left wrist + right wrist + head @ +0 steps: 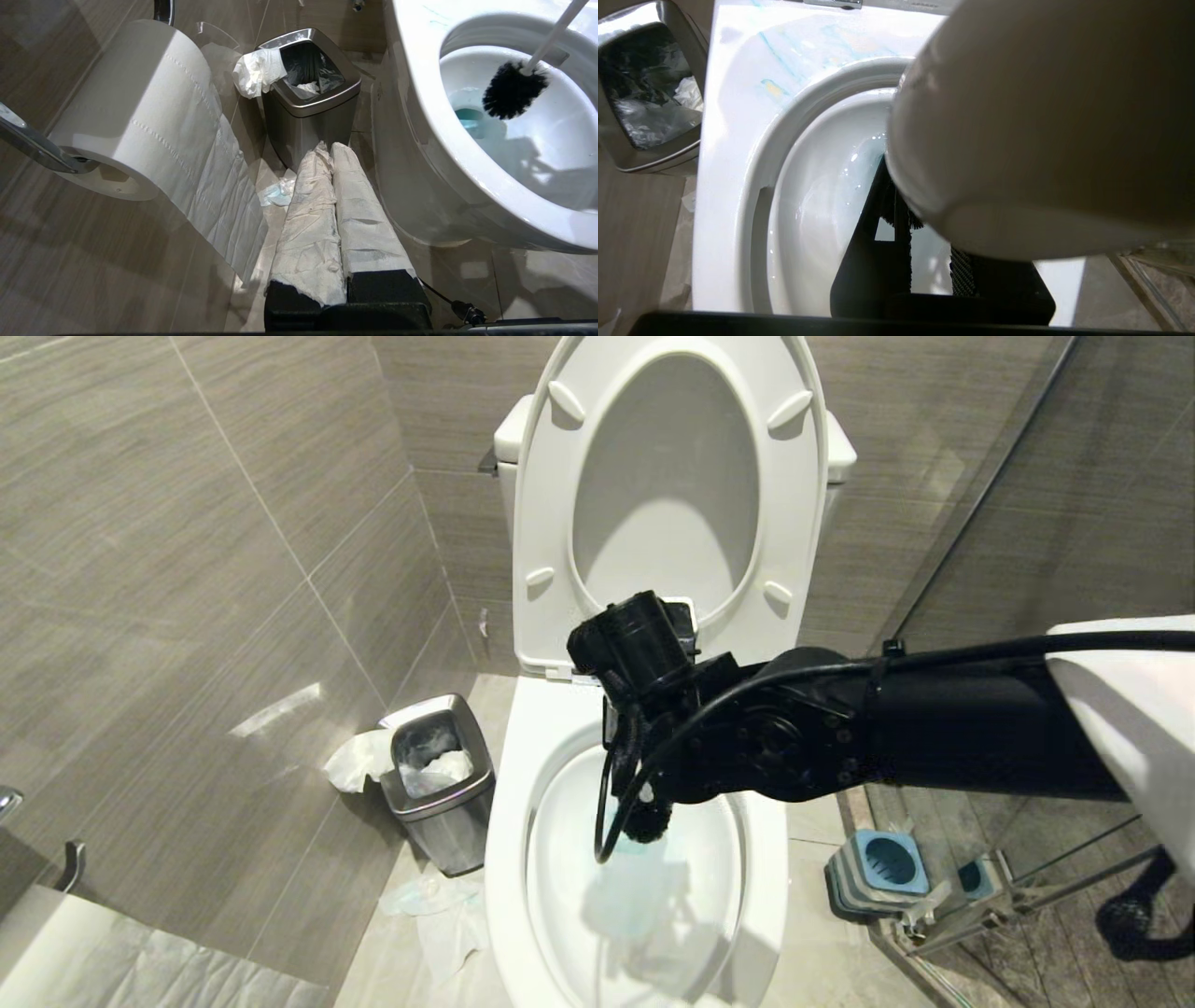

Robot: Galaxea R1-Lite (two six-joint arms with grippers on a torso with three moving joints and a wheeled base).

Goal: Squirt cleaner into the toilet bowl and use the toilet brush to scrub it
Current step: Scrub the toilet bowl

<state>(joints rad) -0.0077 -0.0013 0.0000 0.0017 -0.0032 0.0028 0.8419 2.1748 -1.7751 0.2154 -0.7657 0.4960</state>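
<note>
from the head view, the right arm reaches in over the toilet bowl [509,821], seat and lid up; the brush's black bristles [647,823] hang inside the basin, above teal cleaner [635,887]. a steel bin [439,793] stands left, a blue holder [882,868] right.

left wrist view: the left gripper [327,154], paper-wrapped, is clamped shut on nothing beside the bowl; the toilet brush [514,88] slants into the basin.

right wrist view: the right gripper [924,252] is clenched around the brush's white handle [1041,126].

The toilet brush [514,88] hangs inside the toilet bowl [504,859]; a waste bin [439,784] stands left of it, the brush holder [878,873] right.
</note>
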